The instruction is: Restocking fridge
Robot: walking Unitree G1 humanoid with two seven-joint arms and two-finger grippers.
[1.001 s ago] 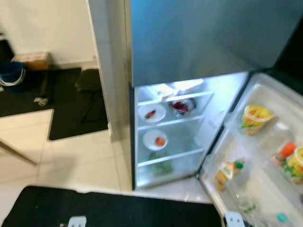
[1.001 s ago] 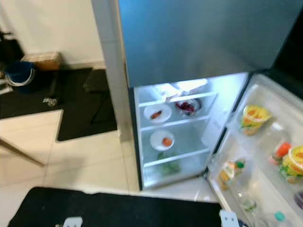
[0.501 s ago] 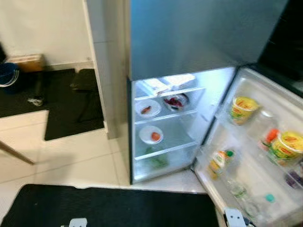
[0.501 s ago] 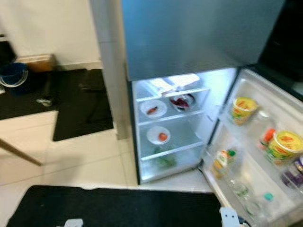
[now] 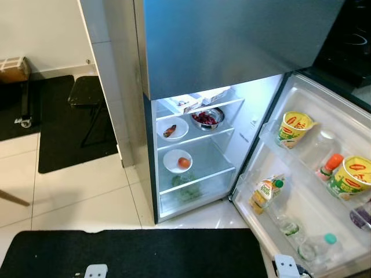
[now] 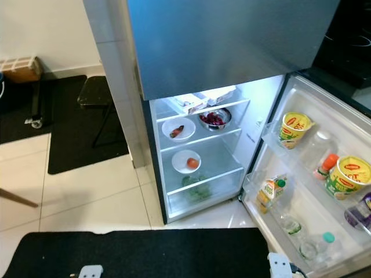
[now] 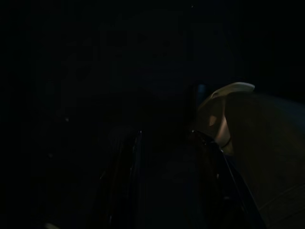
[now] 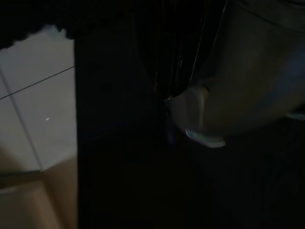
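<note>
The fridge stands ahead with its lower door swung open to the right and the inside lit. On the shelves sit a plate with a brown piece of food, a metal bowl of red food, a plate with a tomato and greens in the bottom drawer. The door racks hold a yellow cup, a juice bottle, a yellow tub and clear bottles. My left gripper hangs in the dark, fingers apart, empty. My right gripper hangs idle in shade.
A black mat lies on the white tiles in front of the fridge. Another dark mat and a folded black stool are at the left by the wall. A dark counter sits behind the open door.
The camera has swung right and steadied, so the fridge now sits further left and looks sharper. Nothing in the fridge has moved.
</note>
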